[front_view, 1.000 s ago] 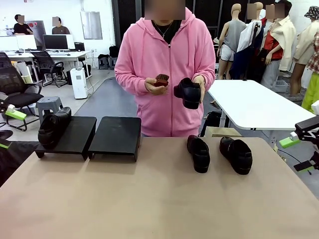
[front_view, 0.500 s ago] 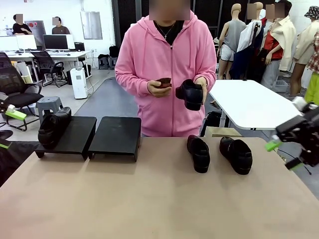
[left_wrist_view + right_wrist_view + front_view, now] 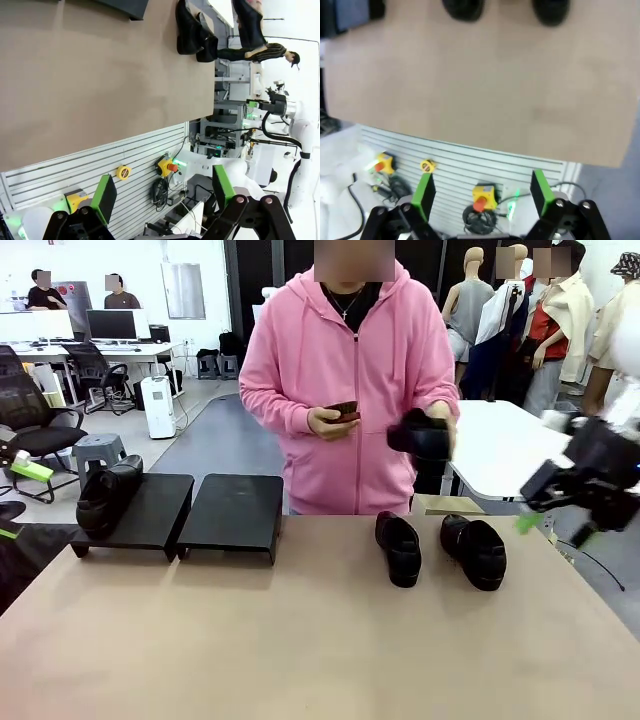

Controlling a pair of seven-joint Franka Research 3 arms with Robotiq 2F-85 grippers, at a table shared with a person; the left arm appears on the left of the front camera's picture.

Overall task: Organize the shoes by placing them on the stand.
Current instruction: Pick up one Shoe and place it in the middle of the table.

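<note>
1. Far left: the robot's left gripper point(image 3: 164, 194), black with green pads, hangs wide open and empty off the table's 9 o'clock side. It is well apart from any loose shoe.
2. The low black two-platform stand point(image 3: 232, 515) sits at the table's 10 o'clock. One glossy black leather loafer point(image 3: 105, 495) lies on its left platform, out toward the 9 o'clock edge. The right platform carries nothing.
3. Centre: a person in a pink hooded top point(image 3: 345, 360) stands at 12 o'clock, holding a second black loafer point(image 3: 420, 435) chest-high beyond the table's far edge, with a small brown object point(image 3: 343, 412), perhaps a brush, alongside it.
4. Two more black loafers rest on the tan tabletop point(image 3: 300, 640) at about 1 o'clock, the inner loafer point(image 3: 400, 548) and the outer loafer point(image 3: 475, 552). They lie side by side, near but apart, each with its long axis running roughly 11 to 5.
5. Far right: the right gripper point(image 3: 482, 194), fingers spread and carrying nothing, hovers off the 3 o'clock edge, blurred in the front view. The outer loafer lies toward its 8 o'clock there. In its own wrist view both tabletop loafers sit at 12 o'clock, ahead of the open fingers. This arm looks much the nearer to them. A grasp would likely need the jaws set across that 11-to-5 axis, and the free platform lies well away toward 9 o'clock, past the table's middle.
</note>
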